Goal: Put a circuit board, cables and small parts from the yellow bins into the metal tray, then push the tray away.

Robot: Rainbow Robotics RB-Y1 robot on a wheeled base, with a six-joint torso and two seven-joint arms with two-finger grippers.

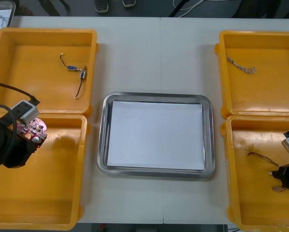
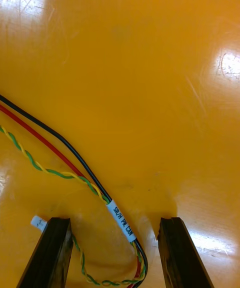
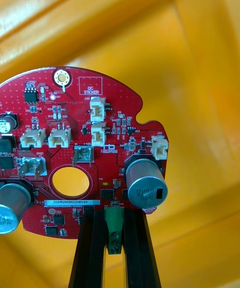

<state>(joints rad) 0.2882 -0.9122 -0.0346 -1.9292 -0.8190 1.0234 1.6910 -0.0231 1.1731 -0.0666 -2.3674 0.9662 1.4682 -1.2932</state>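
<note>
Left of tray (image 1: pixel 155 96), front view: board (image 1: pixel 33 128) held by left gripper (image 1: pixel 27 137) over left bin (image 1: pixel 52 193); tray white inside, nothing placed yet. Right of tray: right gripper (image 1: pixel 281 181) low in right bin (image 1: pixel 260 212), at cable (image 1: pixel 258 155).
Right wrist view: jaws apart, cable straddled, not gripped.
Left wrist view: jaws clamped on board edge.
All placing and push judged left.

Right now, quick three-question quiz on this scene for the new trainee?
1. True or false: the left gripper is shut on the red circuit board.
2. The right gripper, down in a yellow bin, is: A) open, straddling a cable; B) shut on a cable; C) shut on nothing.
3. Fill in: the inside of the metal tray is ___.
Key: 1 true; 2 A; 3 white.
</note>
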